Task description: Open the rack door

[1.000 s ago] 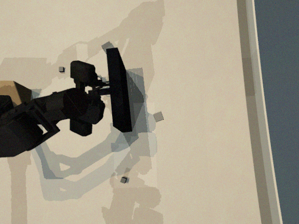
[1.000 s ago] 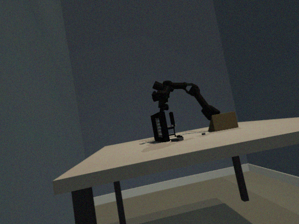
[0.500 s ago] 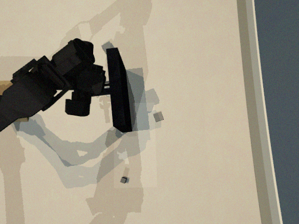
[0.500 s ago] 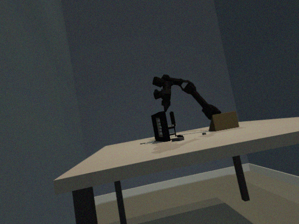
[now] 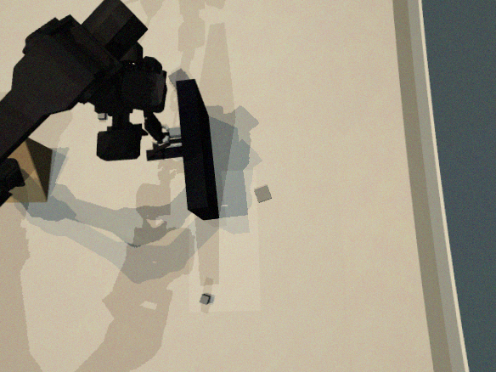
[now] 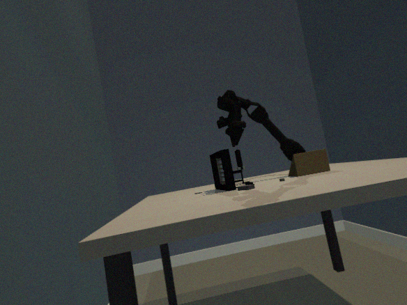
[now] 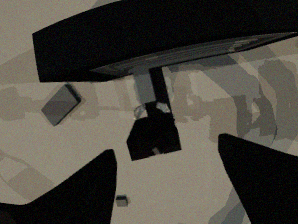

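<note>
Hand poised above handle, fingers apart, nothing clamped. Rack stands just beside handle. Looks like approach step, turn not begun; next wants lowering astride handle, then squeezing.
</note>
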You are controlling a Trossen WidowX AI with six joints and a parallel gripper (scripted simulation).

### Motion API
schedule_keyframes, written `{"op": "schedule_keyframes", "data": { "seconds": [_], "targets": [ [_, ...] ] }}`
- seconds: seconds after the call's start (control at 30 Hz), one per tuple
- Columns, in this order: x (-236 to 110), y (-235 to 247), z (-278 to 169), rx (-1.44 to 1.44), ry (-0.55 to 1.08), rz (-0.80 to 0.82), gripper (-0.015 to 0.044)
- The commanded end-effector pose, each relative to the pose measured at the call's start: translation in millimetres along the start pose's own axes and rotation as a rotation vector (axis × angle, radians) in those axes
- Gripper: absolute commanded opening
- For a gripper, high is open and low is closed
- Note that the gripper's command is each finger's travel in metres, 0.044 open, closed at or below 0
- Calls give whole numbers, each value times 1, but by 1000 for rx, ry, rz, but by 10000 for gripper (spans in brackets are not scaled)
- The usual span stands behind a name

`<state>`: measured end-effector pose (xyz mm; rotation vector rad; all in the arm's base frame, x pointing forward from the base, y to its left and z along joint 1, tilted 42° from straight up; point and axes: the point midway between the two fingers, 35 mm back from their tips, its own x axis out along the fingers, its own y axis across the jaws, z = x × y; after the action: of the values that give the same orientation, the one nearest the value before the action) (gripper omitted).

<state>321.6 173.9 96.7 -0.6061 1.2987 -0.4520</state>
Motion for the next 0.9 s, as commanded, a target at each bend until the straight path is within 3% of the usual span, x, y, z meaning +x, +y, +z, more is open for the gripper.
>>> {"op": "schedule_keyframes", "data": {
  "seconds": [0.0,0.87],
  "targets": [
    [-2,10,-4,-49,9,-79,281],
    [30,9,-6,-75,93,-52,281]
  ]
}}
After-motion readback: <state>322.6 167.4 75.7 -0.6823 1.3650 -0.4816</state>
